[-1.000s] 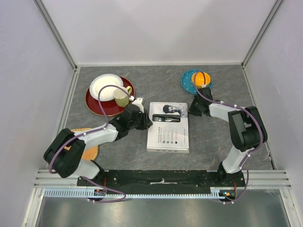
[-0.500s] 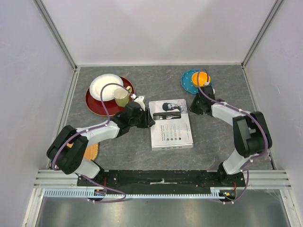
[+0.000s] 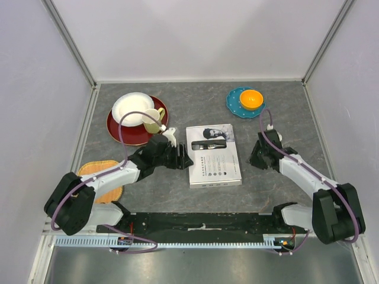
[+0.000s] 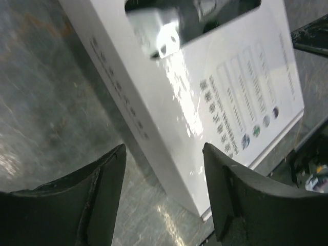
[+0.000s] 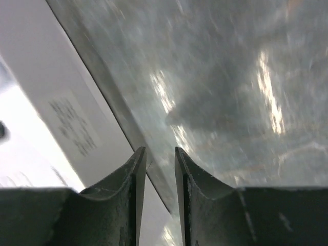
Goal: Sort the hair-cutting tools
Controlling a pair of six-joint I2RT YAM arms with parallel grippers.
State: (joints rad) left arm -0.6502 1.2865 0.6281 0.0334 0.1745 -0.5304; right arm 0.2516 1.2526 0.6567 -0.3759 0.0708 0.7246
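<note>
A white box [image 3: 214, 158] lies flat in the middle of the table. The black-and-silver clipper [image 3: 208, 145] shows through its window, and also in the left wrist view [image 4: 189, 15]. My left gripper [image 3: 182, 160] is open at the box's left edge, low over the table; in its own view [image 4: 164, 154] the box [image 4: 215, 102] lies just ahead of the fingers. My right gripper [image 3: 256, 161] is right of the box, apart from it, its jaws almost together and empty [image 5: 160, 154]; the box's side [image 5: 51, 123] is to its left. Comb attachments and brush are hidden.
A red plate [image 3: 121, 133] with a white dish and a yellow-green mug [image 3: 153, 121] stands back left. A teal plate [image 3: 234, 100] with an orange bowl [image 3: 251, 98] stands back right. An orange mat [image 3: 102, 176] lies under the left arm.
The box turned and slid slightly right, then stayed. My right gripper drew back from the box's far right corner toward the near right. My left gripper moved slightly nearer along the left edge.
</note>
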